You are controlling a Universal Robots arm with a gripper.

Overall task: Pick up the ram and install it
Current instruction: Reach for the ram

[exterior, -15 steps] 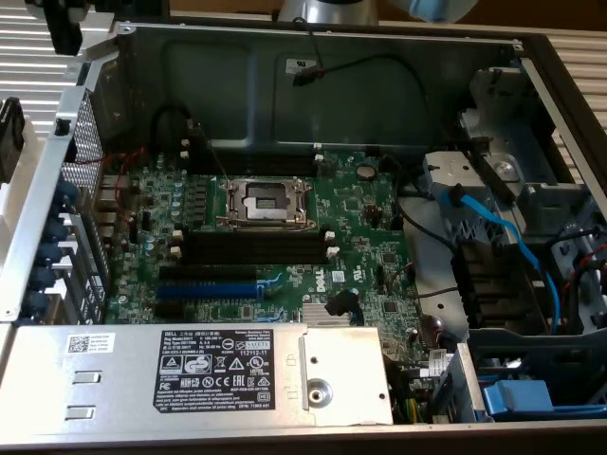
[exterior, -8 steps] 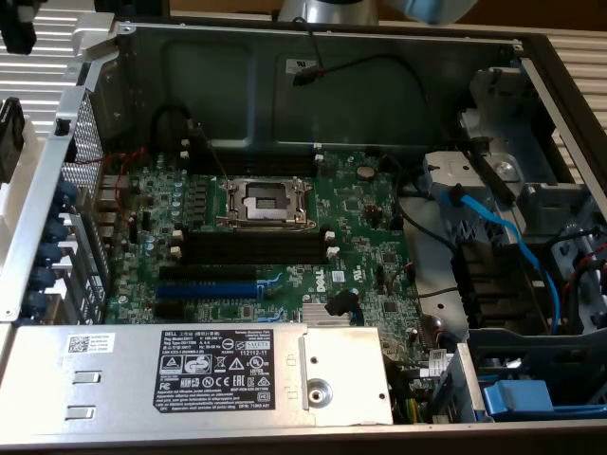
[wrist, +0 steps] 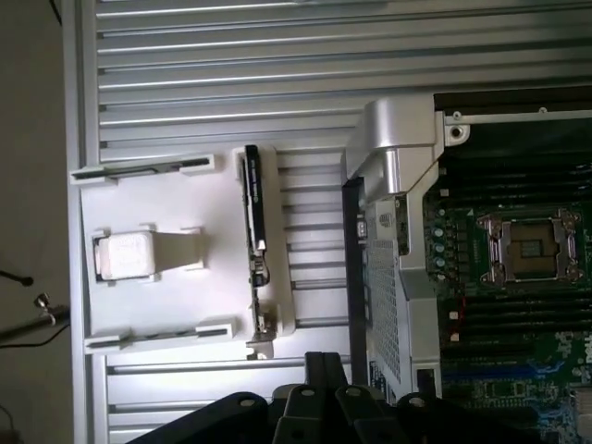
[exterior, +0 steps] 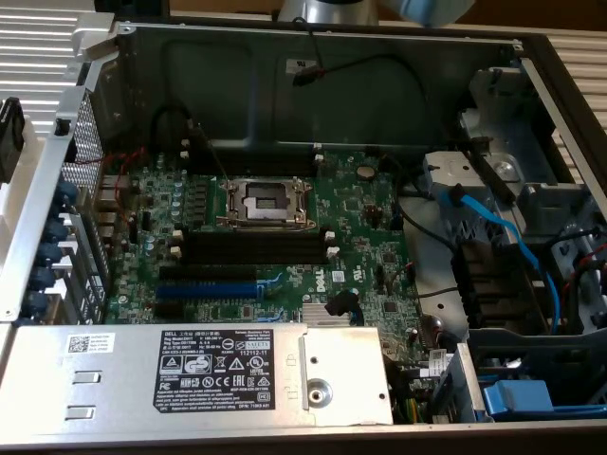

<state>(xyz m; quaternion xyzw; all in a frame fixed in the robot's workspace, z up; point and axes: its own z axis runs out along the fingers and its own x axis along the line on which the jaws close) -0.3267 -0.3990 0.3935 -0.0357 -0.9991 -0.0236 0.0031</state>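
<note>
Wrist view: closed, empty gripper (wrist: 324,370) downward-facing, near the ram (wrist: 252,208) in its holder (wrist: 171,250).

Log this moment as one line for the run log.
stage: ram not yet picked | gripper: shut, empty | ram: on edge in white holder, outside case | black slots: empty

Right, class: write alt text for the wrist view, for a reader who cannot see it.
A dark ram stick stands on edge in a white holder on a ribbed metal surface, not held by the gripper, whose dark body is in the foreground. Beside the holder is an open computer case with a green motherboard and its empty processor socket.
</note>
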